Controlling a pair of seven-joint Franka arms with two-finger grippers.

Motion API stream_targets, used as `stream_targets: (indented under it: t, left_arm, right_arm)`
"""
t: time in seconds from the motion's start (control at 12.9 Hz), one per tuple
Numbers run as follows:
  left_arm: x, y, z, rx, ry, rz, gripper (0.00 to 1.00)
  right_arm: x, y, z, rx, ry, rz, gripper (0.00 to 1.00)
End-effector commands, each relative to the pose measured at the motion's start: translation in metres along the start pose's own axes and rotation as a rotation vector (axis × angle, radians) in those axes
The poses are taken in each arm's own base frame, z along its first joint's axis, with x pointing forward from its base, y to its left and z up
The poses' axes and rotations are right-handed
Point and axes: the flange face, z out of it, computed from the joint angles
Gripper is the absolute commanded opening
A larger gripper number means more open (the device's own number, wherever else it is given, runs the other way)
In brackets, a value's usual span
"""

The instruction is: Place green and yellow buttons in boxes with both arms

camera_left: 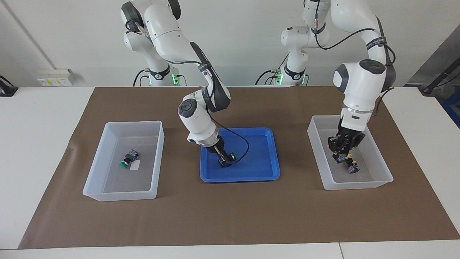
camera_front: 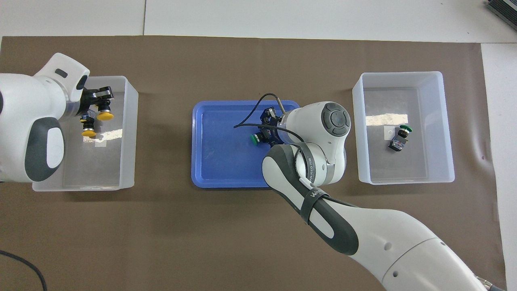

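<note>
My left gripper (camera_left: 341,155) (camera_front: 96,106) is shut on a yellow button (camera_front: 106,116) and hangs high over the box (camera_left: 359,185) (camera_front: 130,133) at the left arm's end. A second yellow button (camera_left: 352,167) (camera_front: 89,131) lies on that box's floor just beside it. My right gripper (camera_left: 225,161) (camera_front: 265,135) is down in the blue tray (camera_left: 258,176) (camera_front: 214,169), closing on a green button (camera_left: 233,157) (camera_front: 254,139) that rests on the tray floor. Another green button (camera_left: 128,158) (camera_front: 400,137) lies in the box (camera_left: 122,194) (camera_front: 404,178) at the right arm's end.
Both boxes and the tray sit in a row on a brown mat (camera_left: 230,216) that covers the white table. A black cable (camera_left: 244,144) loops from the right wrist over the tray. Each box has a small white label (camera_left: 135,165) on its floor.
</note>
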Motion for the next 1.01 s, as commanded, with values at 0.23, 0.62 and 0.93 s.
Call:
stream_targets:
  t: [0.23, 0.62, 0.93]
  left_arm:
    - [-0.004, -0.059, 0.028, 0.032, 0.040, 0.145, 0.00]
    - [-0.034, -0.050, 0.103, 0.010, 0.044, 0.166, 0.00]
    - [-0.043, -0.043, 0.108, 0.006, 0.021, 0.181, 1.00]
  right_arm:
    - [-0.005, -0.018, -0.070, 0.021, -0.036, 0.018, 0.00]
    - [0.049, -0.012, -0.157, -0.097, 0.130, -0.215, 0.00]
    - [0.139, 0.015, -0.198, -0.276, 0.148, -0.551, 0.00]
